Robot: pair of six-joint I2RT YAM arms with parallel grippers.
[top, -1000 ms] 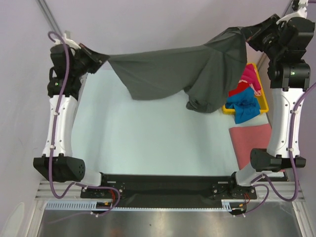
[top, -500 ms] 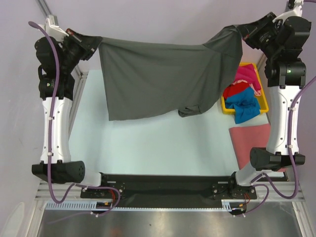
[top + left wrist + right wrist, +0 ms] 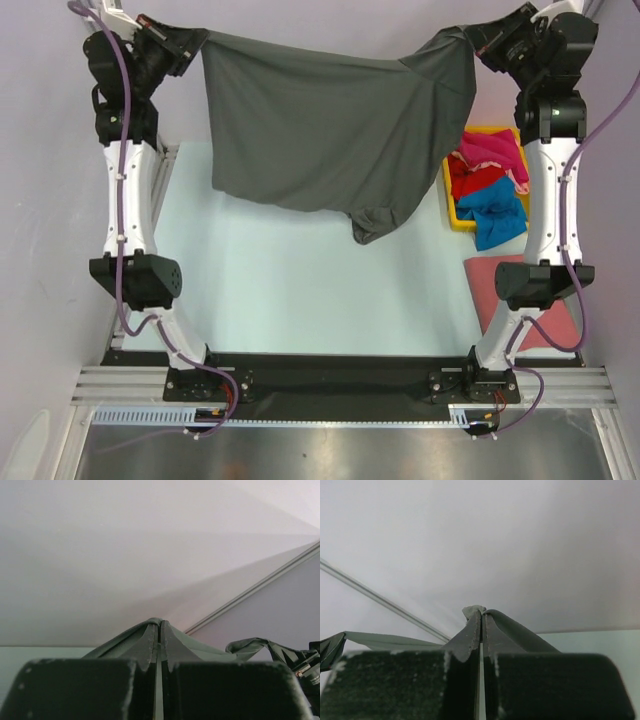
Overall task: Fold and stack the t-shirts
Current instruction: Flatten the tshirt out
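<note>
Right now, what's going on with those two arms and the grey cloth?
A dark grey t-shirt hangs spread above the table, with the left jaws and right jaws each shut on an upper edge. More coloured shirts sit in the yellow tray at right, and a salmon-pink shirt lies flat beside it.

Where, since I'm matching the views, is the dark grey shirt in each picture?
Top: dark grey shirt spans the upper middle, between left gripper and right gripper.
Left wrist: bottom centre, pinched shut.
Right wrist: bottom centre, likewise pinched.
Shared landmark: the pale table.
</note>
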